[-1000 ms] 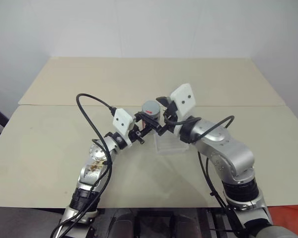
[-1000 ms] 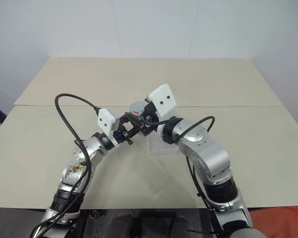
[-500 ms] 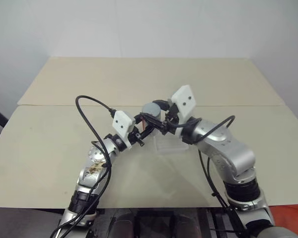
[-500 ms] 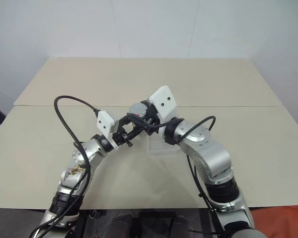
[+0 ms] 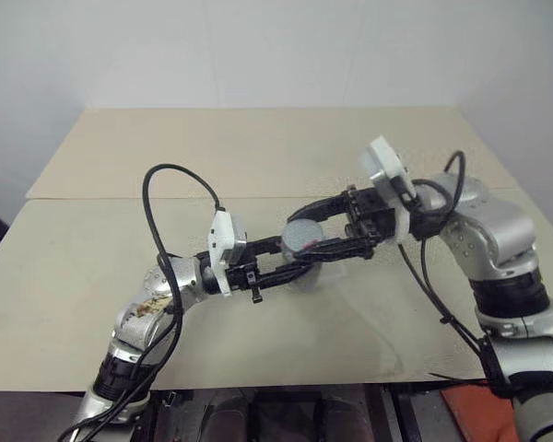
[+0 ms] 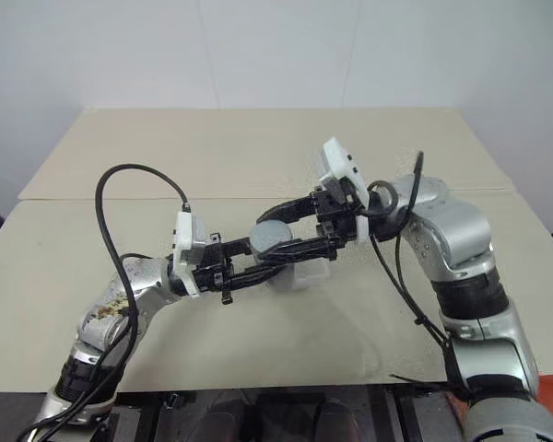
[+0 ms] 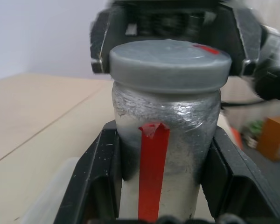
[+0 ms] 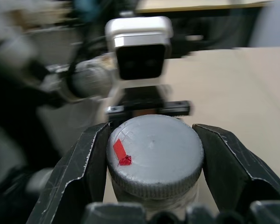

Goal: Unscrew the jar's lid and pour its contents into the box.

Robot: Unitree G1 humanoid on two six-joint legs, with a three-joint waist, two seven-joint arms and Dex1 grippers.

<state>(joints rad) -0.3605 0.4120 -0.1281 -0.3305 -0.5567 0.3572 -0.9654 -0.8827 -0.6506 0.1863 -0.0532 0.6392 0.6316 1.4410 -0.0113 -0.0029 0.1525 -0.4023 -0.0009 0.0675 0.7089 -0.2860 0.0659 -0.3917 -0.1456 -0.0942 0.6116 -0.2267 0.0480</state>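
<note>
The left end effector [image 7: 151, 186] is clamped on the jar [image 7: 165, 140], held above the worktop [image 5: 258, 147] over the box [image 6: 304, 273]. The right end effector [image 8: 154, 163] is clamped on the lid [image 8: 154, 149].

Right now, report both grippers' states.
Left gripper: shut on the jar.
Right gripper: shut on the lid, which sits on the jar.

Right gripper [image 8: 154, 158] clamped on lid [image 8: 154, 151], one black finger [image 8: 81, 163] against each side of ribbed rim. Lid grey, round, small red mark [image 8: 120, 152] on top. Lid sits on jar [image 8: 151, 201]. Beyond jar, left gripper's [image 8: 148, 108] white-cased camera faces here. Tan table [image 8: 233, 88] behind.
</note>
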